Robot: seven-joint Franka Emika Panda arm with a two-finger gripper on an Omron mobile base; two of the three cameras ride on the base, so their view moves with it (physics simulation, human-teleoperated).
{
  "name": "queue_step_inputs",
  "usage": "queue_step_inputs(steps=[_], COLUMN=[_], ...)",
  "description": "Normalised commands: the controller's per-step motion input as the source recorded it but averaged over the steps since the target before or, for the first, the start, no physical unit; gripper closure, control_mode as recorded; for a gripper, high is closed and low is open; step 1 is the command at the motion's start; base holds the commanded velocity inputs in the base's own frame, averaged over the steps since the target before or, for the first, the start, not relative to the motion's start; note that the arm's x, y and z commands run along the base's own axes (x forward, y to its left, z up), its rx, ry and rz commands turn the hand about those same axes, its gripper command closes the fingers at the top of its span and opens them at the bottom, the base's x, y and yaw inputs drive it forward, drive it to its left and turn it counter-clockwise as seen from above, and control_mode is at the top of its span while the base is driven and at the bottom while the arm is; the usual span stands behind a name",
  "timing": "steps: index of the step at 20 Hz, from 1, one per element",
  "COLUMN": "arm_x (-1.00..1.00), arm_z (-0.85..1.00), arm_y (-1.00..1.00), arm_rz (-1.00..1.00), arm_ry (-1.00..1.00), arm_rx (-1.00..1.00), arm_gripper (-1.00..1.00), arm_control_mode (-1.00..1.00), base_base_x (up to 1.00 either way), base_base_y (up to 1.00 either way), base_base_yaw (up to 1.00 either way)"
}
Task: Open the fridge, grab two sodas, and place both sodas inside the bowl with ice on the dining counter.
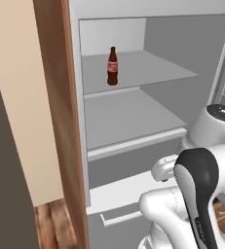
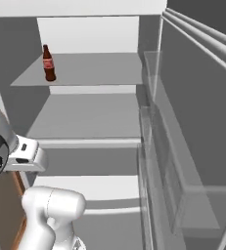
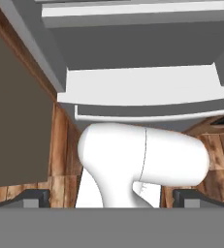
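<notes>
Grey shelves line the open fridge (image 1: 133,116), where a dark-brown glass bottle (image 1: 112,66) with a red label and dark cap stands upright near the left front of the upper shelf, while the gripper (image 3: 111,197) points down at the wooden floor (image 3: 60,145), jaws spread wide and empty.
</notes>
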Motion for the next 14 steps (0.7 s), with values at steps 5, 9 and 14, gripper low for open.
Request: queue_step_inputs(steps=[5, 9, 14], arm_x=[0.00, 0.00, 0.00], arm_z=[0.00, 0.00, 0.00], arm_y=[0.00, 0.00, 0.00], arm_rz=[0.00, 0.00, 0.00], arm_ry=[0.00, 0.00, 0.00], arm_rx=[0.00, 0.00, 0.00], arm_gripper=[-1.00, -1.00, -1.00], arm_control_mode=[1.00, 1.00, 1.00], base_base_x=[0.46, 0.28, 0.27], base_base_y=[-0.29, -0.04, 0.09], base_base_yaw=[0.07, 0.03, 0.03])
